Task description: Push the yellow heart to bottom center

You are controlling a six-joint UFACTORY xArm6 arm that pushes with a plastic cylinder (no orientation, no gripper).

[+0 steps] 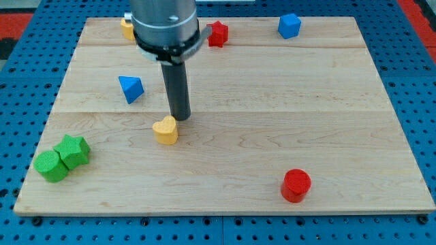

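Note:
The yellow heart (165, 130) lies left of the board's middle. My tip (180, 118) stands just above and to the right of it, touching or almost touching its upper right edge. The dark rod rises from there to the grey arm body at the view's top.
A blue triangle block (131, 88) lies up and left of the heart. A green star (73, 151) and a green cylinder (51, 166) sit at the lower left. A red cylinder (296, 185) is at the lower right. A red star (217, 33), a blue cube (289, 26) and a yellow block (127, 28), partly hidden by the arm, line the top edge.

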